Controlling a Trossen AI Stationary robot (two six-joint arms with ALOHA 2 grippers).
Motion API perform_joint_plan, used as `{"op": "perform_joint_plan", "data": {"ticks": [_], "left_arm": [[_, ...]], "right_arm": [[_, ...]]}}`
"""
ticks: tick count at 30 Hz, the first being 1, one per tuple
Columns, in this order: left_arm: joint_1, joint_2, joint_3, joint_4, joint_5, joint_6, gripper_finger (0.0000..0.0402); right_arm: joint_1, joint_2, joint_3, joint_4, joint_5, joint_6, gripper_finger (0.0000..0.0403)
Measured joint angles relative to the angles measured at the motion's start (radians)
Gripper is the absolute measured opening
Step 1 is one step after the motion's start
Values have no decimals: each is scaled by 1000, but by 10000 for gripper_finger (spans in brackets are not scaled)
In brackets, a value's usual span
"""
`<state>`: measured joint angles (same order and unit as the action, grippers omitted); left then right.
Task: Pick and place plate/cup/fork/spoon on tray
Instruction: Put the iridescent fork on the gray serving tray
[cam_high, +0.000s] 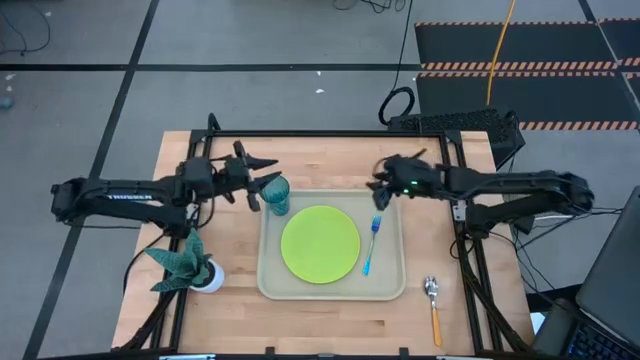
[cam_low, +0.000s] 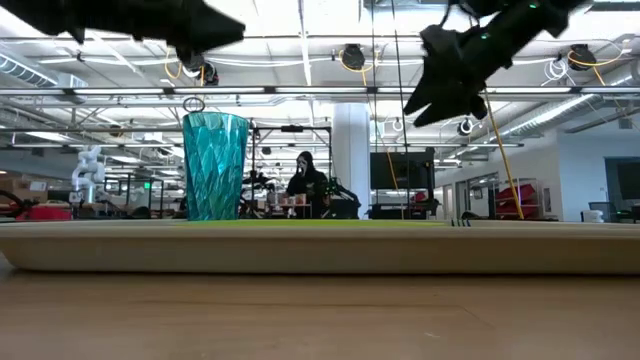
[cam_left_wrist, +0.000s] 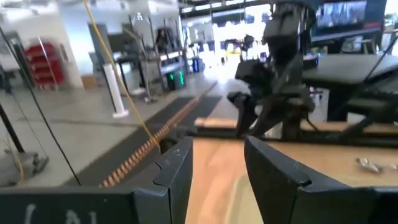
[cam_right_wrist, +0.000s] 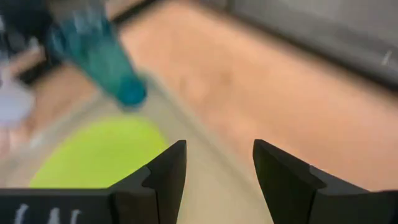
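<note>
Both open grippers (cam_high: 262, 176) (cam_high: 381, 188) raised over tray (cam_high: 268, 285).

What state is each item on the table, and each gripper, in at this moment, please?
plate: flat on the tray, centre.
cup: upright on the tray's far left corner.
fork: lying on the tray, right of the plate.
spoon: lying on the table, off the tray.
tray: flat on the table.
plant: upright in its white pot.
left gripper: open, empty, above the cup.
right gripper: open, empty, above the fork.
</note>
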<state>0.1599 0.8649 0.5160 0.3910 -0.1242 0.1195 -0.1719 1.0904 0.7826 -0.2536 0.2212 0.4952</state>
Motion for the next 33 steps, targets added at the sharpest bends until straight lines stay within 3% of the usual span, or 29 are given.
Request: {"op": "perform_joint_plan", "data": {"ticks": [8,18,28,33], "left_arm": [[4,-8,-136,91,46,-11,147],[-29,-7,-184,102,56,5,147],[-41,-7,-189,51,71,51,147],[-41,-7,-189,27,107,82,147]], "right_arm": [[29,220,211,-255,-240,180,180],[109,349,226,-424,-401,591,180],[268,465,225,-361,-429,960,178],[317,509,225,-340,-319,1077,159]]}}
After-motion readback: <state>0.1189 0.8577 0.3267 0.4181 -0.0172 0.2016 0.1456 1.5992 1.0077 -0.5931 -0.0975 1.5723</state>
